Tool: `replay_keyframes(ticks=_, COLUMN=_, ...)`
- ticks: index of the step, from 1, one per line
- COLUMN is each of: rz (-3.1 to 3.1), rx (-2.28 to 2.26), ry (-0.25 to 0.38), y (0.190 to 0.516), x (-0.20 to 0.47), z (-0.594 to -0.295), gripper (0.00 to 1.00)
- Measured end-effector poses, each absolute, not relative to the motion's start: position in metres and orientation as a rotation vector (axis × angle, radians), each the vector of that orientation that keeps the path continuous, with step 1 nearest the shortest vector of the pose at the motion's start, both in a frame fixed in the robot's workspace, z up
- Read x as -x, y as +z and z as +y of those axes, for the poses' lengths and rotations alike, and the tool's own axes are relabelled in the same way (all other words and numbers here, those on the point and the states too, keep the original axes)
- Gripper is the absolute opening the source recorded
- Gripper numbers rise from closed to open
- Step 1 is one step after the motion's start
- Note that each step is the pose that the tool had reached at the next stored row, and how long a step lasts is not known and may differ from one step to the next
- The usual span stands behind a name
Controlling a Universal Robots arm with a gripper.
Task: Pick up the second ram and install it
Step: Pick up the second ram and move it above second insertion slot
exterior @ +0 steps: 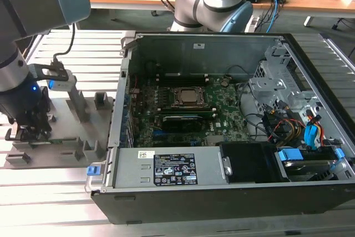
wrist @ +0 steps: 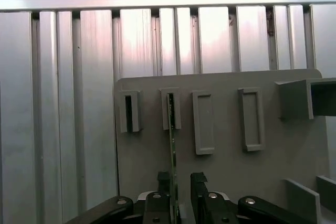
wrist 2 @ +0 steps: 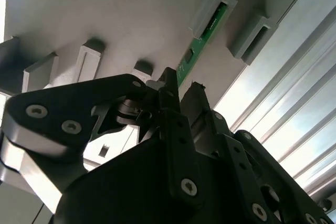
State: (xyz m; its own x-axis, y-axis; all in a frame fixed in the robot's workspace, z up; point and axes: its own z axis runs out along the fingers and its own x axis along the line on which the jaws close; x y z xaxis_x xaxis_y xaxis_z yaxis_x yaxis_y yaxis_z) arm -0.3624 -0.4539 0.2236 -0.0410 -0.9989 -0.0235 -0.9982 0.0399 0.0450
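Observation:
The second ram (wrist: 171,129) is a thin green stick standing on edge in a slotted grey holder (wrist: 175,109) on the grey fixture plate (wrist: 226,182). It also appears as a green strip (wrist 2: 202,35) in the second wrist view. My gripper (wrist: 180,179) is low over the plate, and its black fingers (wrist: 197,182) straddle the near end of the stick. A gap shows on one side, so the gripper is open. In the exterior view the gripper (exterior: 30,131) is at the left, over the fixture plate (exterior: 66,137), well away from the computer case.
An open computer case (exterior: 222,192) lies at the exterior view's right, with the green motherboard (exterior: 222,104), the CPU socket (exterior: 187,97) and a long black module (exterior: 180,119) inside. Empty holders (wrist: 251,119) stand on the plate. Slotted aluminium table (wrist: 63,103) surrounds it.

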Motion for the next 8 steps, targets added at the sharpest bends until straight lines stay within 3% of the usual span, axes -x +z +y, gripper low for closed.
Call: replay_keyframes(ticks=8, rz=-2.255, rx=-2.166, ry=-0.076, y=0.207, x=0.362, z=-0.456, gripper=0.30)
